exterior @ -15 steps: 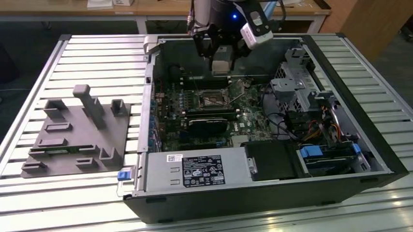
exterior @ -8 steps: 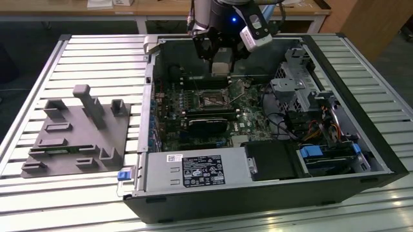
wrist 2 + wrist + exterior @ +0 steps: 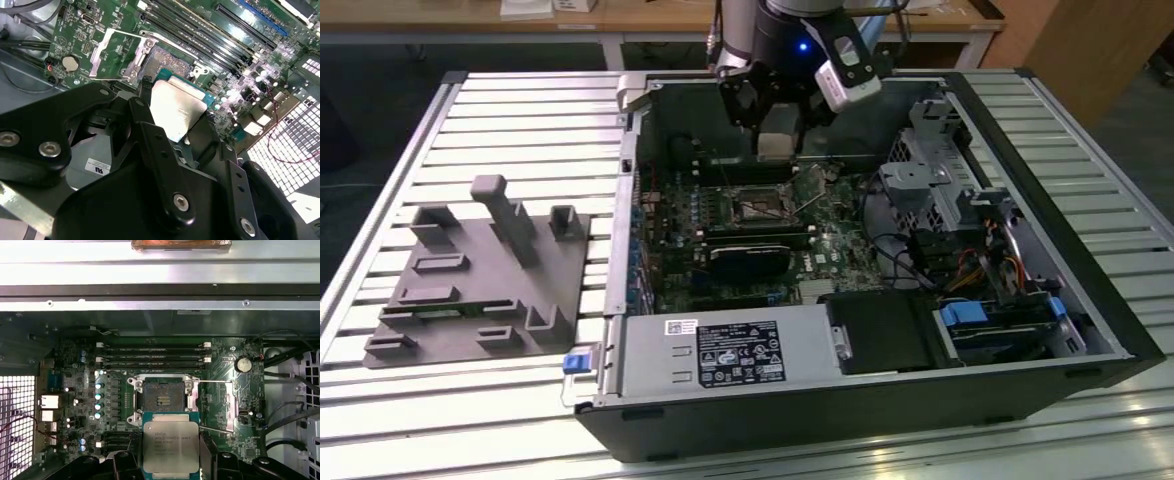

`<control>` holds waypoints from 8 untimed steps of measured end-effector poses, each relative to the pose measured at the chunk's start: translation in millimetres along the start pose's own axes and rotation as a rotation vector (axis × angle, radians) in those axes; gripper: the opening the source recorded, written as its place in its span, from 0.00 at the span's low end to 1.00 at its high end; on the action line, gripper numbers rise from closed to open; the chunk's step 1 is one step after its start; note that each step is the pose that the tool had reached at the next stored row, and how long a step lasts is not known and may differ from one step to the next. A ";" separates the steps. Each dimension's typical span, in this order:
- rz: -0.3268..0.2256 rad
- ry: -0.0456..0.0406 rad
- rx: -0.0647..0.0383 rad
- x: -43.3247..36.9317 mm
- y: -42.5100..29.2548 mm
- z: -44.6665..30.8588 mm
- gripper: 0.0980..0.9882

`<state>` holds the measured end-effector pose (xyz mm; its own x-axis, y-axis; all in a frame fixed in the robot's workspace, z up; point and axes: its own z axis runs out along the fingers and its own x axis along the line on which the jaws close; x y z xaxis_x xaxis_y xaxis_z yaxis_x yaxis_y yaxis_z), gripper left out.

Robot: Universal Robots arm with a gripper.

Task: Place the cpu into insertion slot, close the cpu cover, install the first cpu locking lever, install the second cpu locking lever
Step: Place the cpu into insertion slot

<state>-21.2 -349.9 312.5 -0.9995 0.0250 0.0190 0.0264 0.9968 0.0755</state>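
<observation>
Obs: claw [image 3: 171, 463] clamped on cpu [image 3: 171, 440], clear of the board [image 3: 70, 412]. The open slot [image 3: 162, 400] lies just beyond the claw, with the cover [image 3: 216, 407] flipped aside. Risk (my judgement): any skew or offset on descent could damage the slot.

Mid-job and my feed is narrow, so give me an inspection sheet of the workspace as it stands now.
Surface: slatted metal table, open computer case on it.
Job's things: cpu held over the board, not seated; insertion slot bare; cpu cover flipped open.
Clutter: grey fixture plate beside the case, on the exterior view's left.
Grippers: gripper shut on the cpu.
Cables: coloured wires inside the case, apart from the slot.
Surroundings: wooden bench behind the table.
</observation>
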 end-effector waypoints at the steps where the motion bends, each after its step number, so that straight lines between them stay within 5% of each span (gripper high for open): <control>1: 0.000 0.0000 0.000 0.0 -0.1 0.6 0.50; 8: 0.000 0.0000 0.000 -0.1 -0.5 6.2 0.50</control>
<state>-21.2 -349.9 306.2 -0.9995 0.0250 0.0190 0.0264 0.9968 0.0751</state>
